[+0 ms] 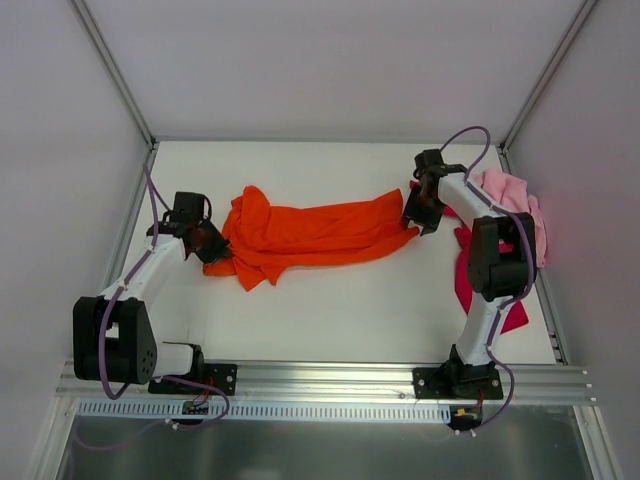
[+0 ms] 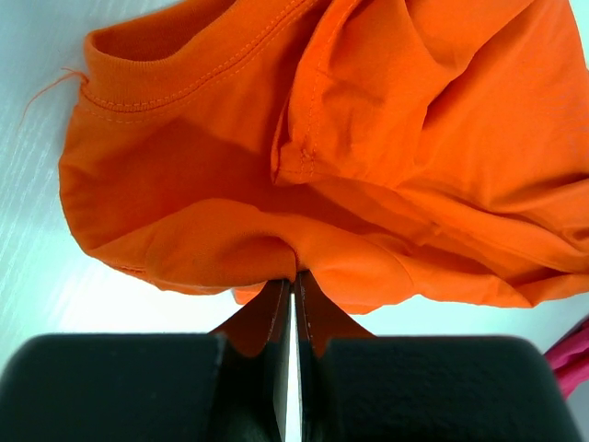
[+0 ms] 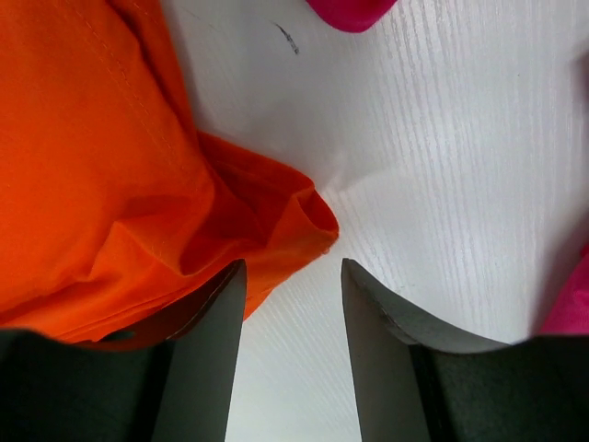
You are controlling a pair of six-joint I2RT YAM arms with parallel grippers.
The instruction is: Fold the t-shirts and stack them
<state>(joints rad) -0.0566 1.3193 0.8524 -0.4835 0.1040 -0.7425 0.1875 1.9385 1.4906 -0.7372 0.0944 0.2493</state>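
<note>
The orange t-shirt (image 1: 305,235) lies stretched and rumpled across the middle of the table. My left gripper (image 1: 212,243) is shut on its left edge; in the left wrist view the jaws pinch a fold of the orange t-shirt (image 2: 304,166) at my left gripper (image 2: 294,281). My right gripper (image 1: 421,218) is open at the shirt's right end; in the right wrist view the orange t-shirt's corner (image 3: 138,184) reaches in between the open fingertips of my right gripper (image 3: 293,276), with bare table in the rest of the gap. The pink t-shirt (image 1: 515,195) and the magenta t-shirt (image 1: 467,280) lie bunched at the right, partly behind my right arm.
White walls with metal posts (image 1: 120,70) close off the table on three sides. An aluminium rail (image 1: 320,378) carrying both arm bases runs along the near edge.
</note>
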